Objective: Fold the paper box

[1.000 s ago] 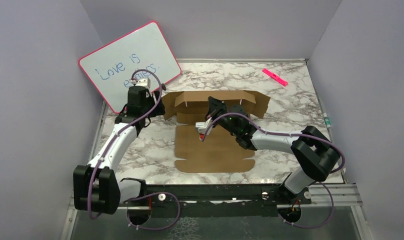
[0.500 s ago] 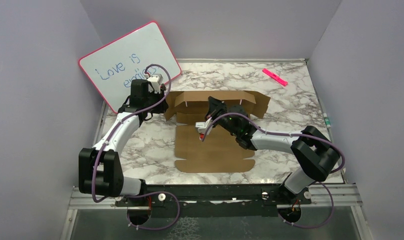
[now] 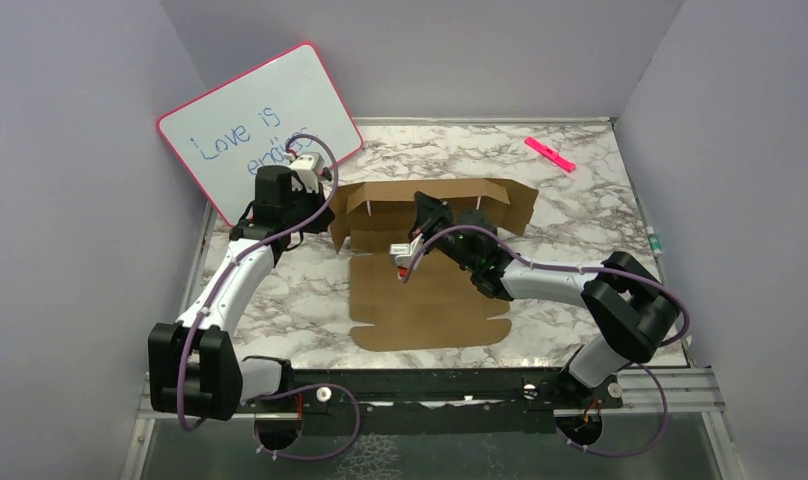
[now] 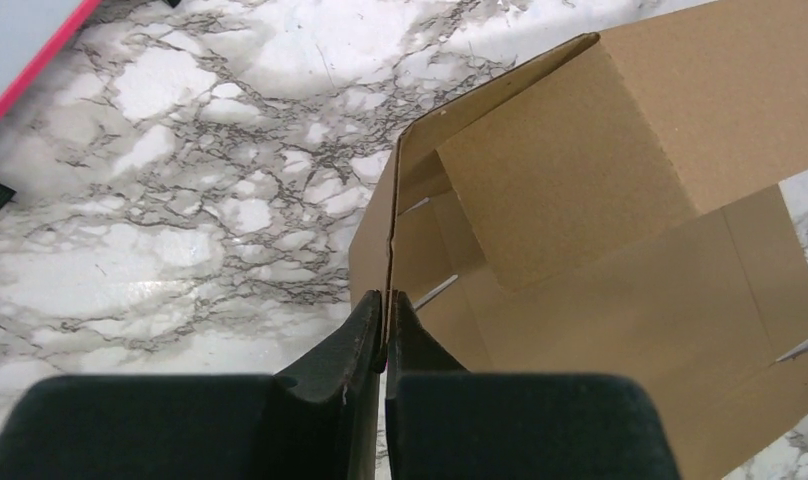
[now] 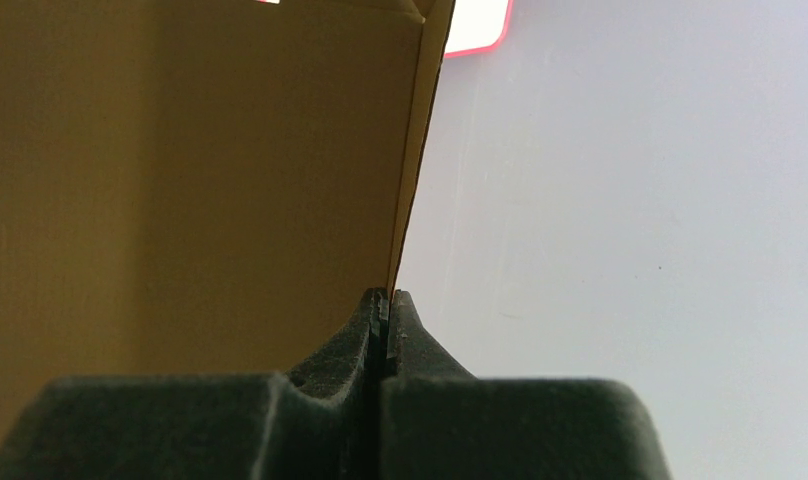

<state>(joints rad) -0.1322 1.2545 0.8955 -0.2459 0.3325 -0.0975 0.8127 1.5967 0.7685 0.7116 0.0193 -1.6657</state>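
The left gripper (image 4: 385, 303) pinches the raised left flap edge of the paper box (image 3: 428, 290). The right gripper (image 5: 385, 298) clamps an upright panel. The box lies partly folded on the marble table (image 3: 580, 215), near a whiteboard (image 3: 230, 115) reading "Love is".

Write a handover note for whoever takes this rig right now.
Left gripper: shut on the left side flap of the paper box.
Right gripper: shut on a raised panel edge near the box's middle.
Done: rear panels stand up from the marble table.
To do: the near panel lies flat; fold it over and close the box.
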